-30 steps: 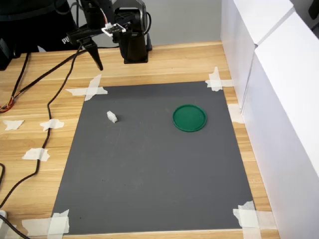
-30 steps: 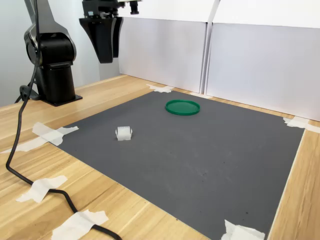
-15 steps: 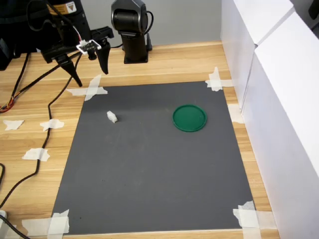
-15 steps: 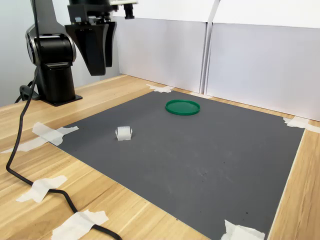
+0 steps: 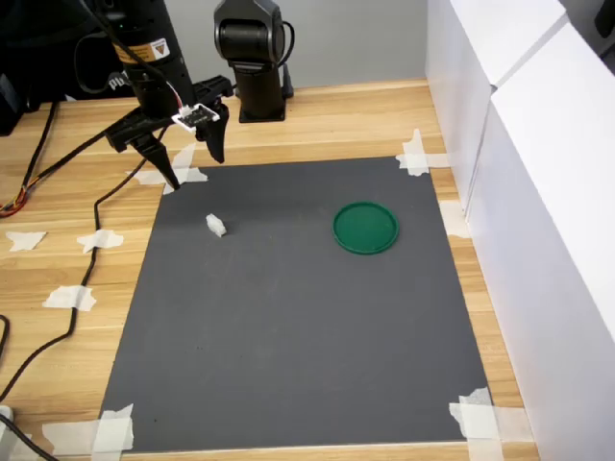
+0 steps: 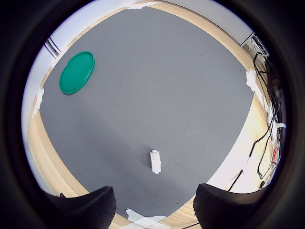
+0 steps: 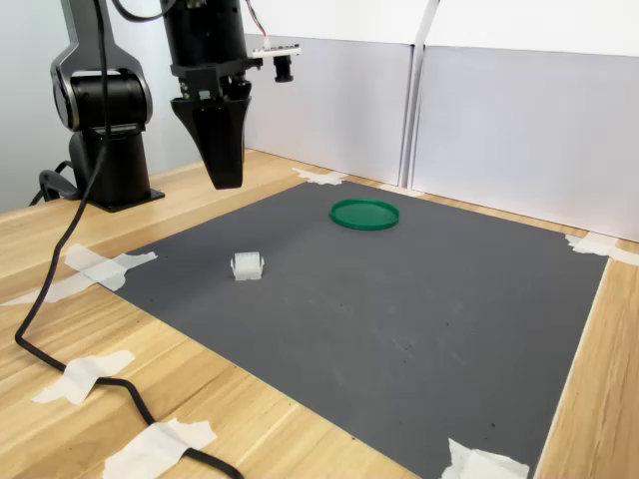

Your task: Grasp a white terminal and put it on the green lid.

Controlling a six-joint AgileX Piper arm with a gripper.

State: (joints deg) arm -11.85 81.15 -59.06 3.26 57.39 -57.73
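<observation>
The white terminal [image 5: 215, 226] [image 7: 247, 265] is a tiny blocky piece lying on the dark grey mat [image 5: 288, 327], toward the first exterior view's left. Further toward the first exterior view's right, the flat round green lid [image 5: 365, 228] [image 7: 364, 214] rests on the same mat with nothing on it. My gripper [image 5: 194, 165] [image 7: 226, 178] hangs open and holds nothing, above the mat's far left corner in the first exterior view and well above the terminal. In the wrist view the terminal [image 6: 155, 161] lies just ahead of the two spread fingers [image 6: 86, 207], and the lid [image 6: 76, 72] is far off.
The arm's black base [image 5: 252, 58] stands on the wooden table behind the mat. White wall panels [image 5: 538, 192] run along the first exterior view's right. Black cables [image 5: 91, 221] and white tape scraps [image 5: 69, 298] lie on the wood at the first exterior view's left.
The open gripper has come down and moved toward the mat's corner, closer to the terminal. The terminal and the lid have not moved.
</observation>
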